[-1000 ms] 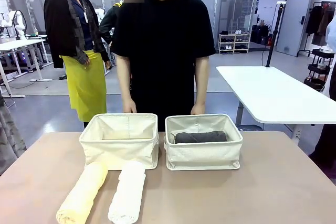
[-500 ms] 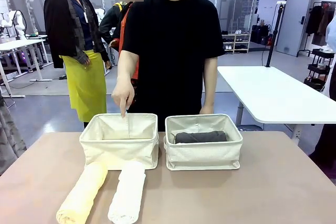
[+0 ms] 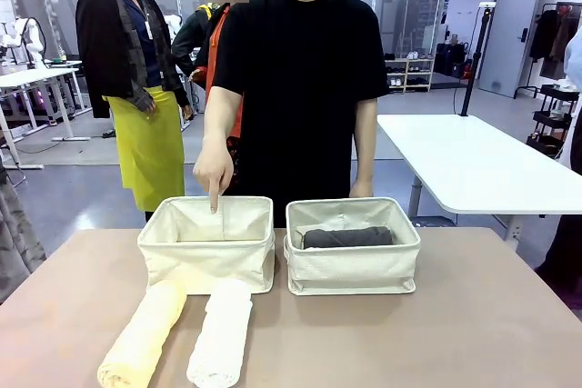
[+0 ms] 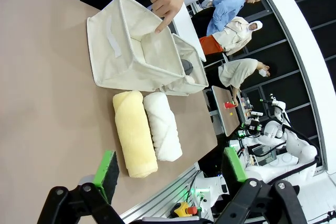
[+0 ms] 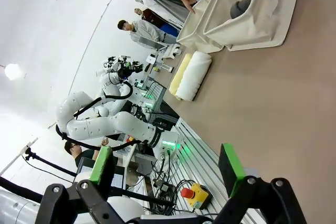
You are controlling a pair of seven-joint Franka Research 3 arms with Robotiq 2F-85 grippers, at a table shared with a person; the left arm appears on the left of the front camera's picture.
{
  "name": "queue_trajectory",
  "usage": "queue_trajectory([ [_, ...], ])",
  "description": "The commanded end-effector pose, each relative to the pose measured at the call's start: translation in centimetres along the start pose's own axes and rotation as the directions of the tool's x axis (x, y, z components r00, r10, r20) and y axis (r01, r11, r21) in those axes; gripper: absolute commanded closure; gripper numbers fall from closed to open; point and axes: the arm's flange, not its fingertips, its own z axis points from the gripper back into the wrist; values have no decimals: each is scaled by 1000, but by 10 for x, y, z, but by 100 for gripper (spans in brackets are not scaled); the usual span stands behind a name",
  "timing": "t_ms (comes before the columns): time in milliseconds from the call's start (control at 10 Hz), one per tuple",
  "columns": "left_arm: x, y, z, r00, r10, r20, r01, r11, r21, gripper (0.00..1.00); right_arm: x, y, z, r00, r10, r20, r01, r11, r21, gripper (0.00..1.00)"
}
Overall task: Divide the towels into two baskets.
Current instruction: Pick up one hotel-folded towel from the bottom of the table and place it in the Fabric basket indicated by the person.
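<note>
Left wrist view: your left claw [image 4: 170,166] hangs with its green pads wide apart and nothing between them, above the near edge of the surface [image 4: 47,103]. In the right wrist view your right claw [image 5: 167,166] is likewise spread and empty, well back from the work.

Ahead of the left claw, the pale yellow towel [image 3: 141,338] and the white towel [image 3: 221,333] lie side by side, a small gap apart, on the near left of the surface, just in front of the left basket [image 3: 207,265]. That basket looks empty, and the person's hand [image 3: 214,170] points a finger down into it from the far side.

The right basket [image 3: 353,270], just beside it, holds the dark grey towel [image 3: 347,237]. You cannot tell whether another roll lies under or behind it.

By my reading the right basket's share is in, or nearly so. The two near rolls are what is left, most likely bound for the left basket.
</note>
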Motion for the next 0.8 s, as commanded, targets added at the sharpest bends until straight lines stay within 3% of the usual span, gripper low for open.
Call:
queue_trajectory([
  [0,1,-1,3,1000,-16,14,16,1000,-24,0,-1,6,0,1000,-4,-1,4,1000,3,0],
  [500,0,0,0,1000,0,0,0,1000,0,0,-1,6,0,1000,-4,-1,4,1000,3,0],
  [700,3,-24,-41,995,-33,-96,36,999,39,0,-1,6,0,1000,-4,-1,4,1000,3,0],
])
